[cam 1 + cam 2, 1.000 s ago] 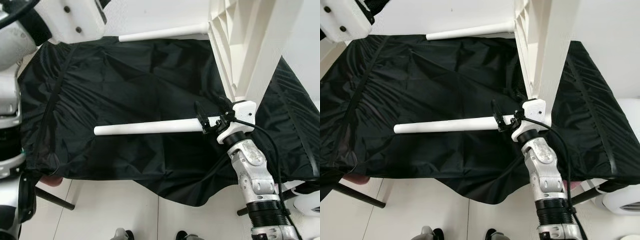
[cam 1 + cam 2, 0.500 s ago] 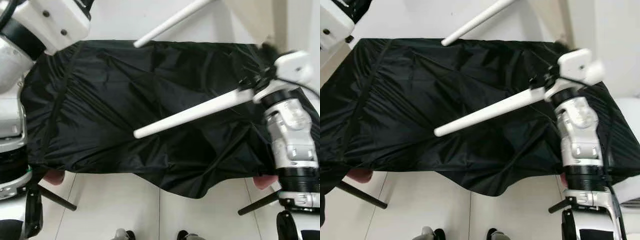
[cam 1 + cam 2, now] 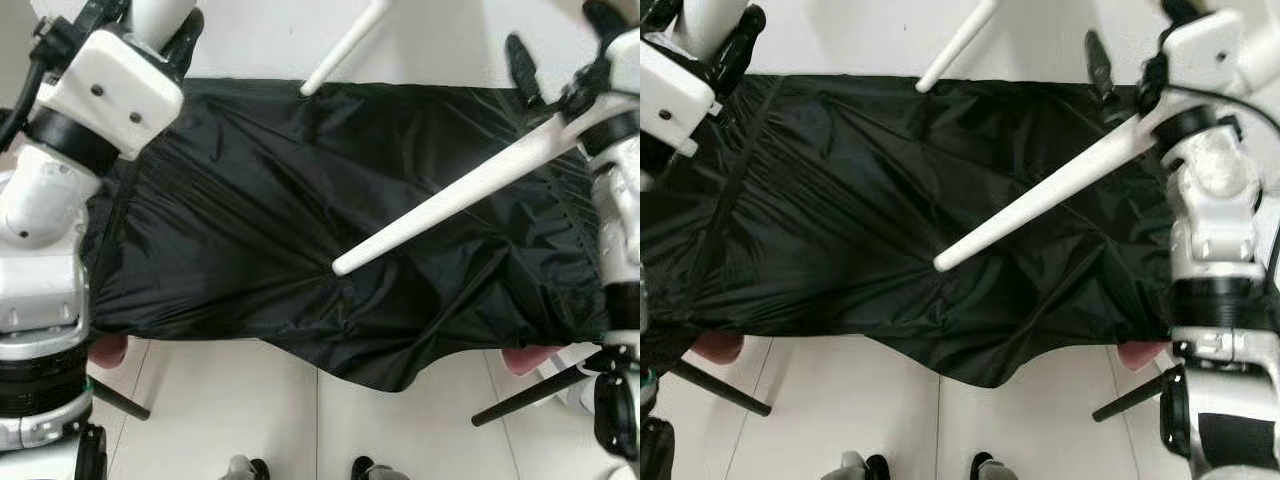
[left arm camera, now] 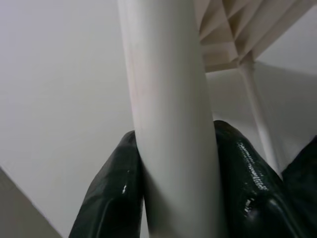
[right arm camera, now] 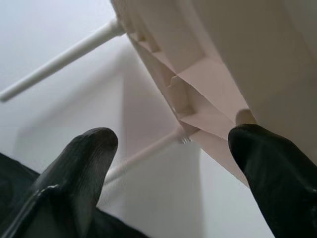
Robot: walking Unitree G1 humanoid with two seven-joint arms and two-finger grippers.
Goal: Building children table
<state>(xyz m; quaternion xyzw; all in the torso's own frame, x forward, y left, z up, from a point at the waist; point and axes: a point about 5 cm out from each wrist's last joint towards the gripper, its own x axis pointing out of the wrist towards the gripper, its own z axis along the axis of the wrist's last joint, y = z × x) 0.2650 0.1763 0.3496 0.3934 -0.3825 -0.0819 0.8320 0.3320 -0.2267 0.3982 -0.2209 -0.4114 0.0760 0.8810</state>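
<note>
Apparently mid-assembly: white tabletop [image 5: 237,64] lifted clear of the black-draped desk [image 3: 250,220], ribbed underside down. Left end effector [image 4: 173,168] clamped on a white table leg [image 4: 168,99], fingers [image 4: 114,193] pressed to both sides. Right end effector [image 5: 168,173] spread apart beneath the tabletop, gripping nothing, though possibly bracing the slanting leg [image 3: 450,200]. Next move calls for steadying and turning the piece upright. Versus a second ago, that leg tilted from level to steep, right arm higher.
</note>
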